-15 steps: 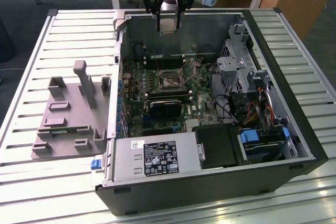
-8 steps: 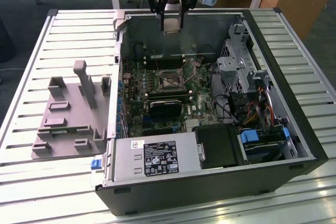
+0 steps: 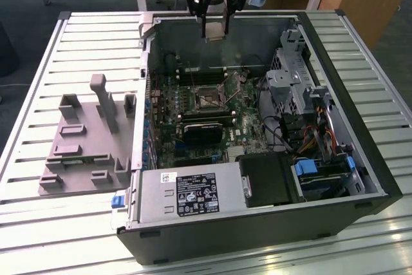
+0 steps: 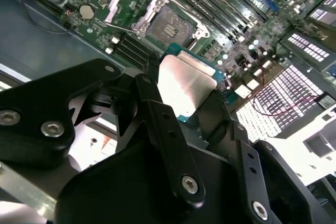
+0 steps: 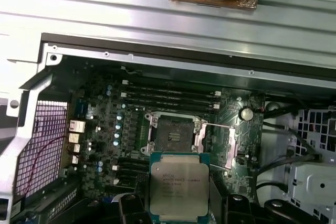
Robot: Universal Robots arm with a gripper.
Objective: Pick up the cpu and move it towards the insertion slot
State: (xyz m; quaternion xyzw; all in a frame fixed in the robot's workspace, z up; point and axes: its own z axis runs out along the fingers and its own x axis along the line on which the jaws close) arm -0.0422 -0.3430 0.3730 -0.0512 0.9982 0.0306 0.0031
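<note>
Pincer: black metal pincer point(image 5: 178, 208) pinching the cpu by two opposite edges, raised above the open case.
Cpu: flat square chip with shiny silver lid and teal-green rim point(image 5: 179, 185), point(image 4: 185, 81); held in the air just short of the slot; its near edge is cut off by the fingers point(image 4: 157, 114).
Case: open black computer tower point(image 3: 360, 127) lying on the slatted metal counter point(image 3: 38, 94), holding the green motherboard point(image 5: 105, 129).
Slot: silver-framed square socket with dark centre point(image 5: 172, 134), point(image 3: 207, 95), empty, its retaining plate swung open.

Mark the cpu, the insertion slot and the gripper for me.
cpu point(image 5: 179, 186), first wrist view, on its silver metal top.
insertion slot point(image 5: 171, 134), first wrist view, on its dark centre.
gripper point(image 3: 215, 30), exterior view, between the fingertips, above the open case.
</note>
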